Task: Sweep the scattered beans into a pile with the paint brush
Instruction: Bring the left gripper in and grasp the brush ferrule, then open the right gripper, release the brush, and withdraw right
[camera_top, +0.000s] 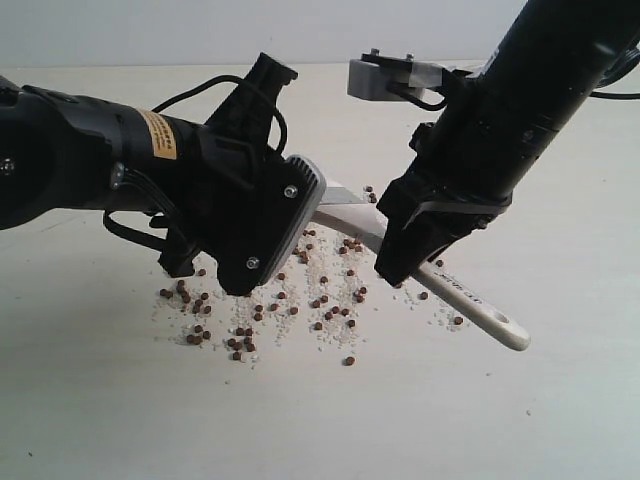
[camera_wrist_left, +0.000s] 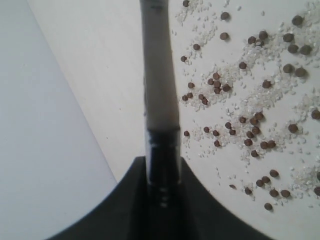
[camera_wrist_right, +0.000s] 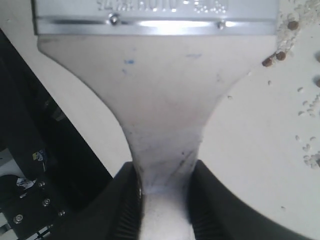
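Where tiny round dark reddish-brown beans (camera_top: 323, 280) lie scattered over the pale tabletop (camera_top: 100, 400), the left gripper (camera_wrist_left: 162, 165) and right gripper (camera_wrist_right: 165, 200) both clamp the flat cream-handled, silver-banded paint brush (camera_top: 470, 300), which slants well above them.

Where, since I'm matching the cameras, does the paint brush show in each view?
Exterior: paint brush slants from centre to lower right.
Left wrist: paint brush edge-on, a narrow strip up the middle.
Right wrist: paint brush fills the centre.
Shared landmark: the beans.
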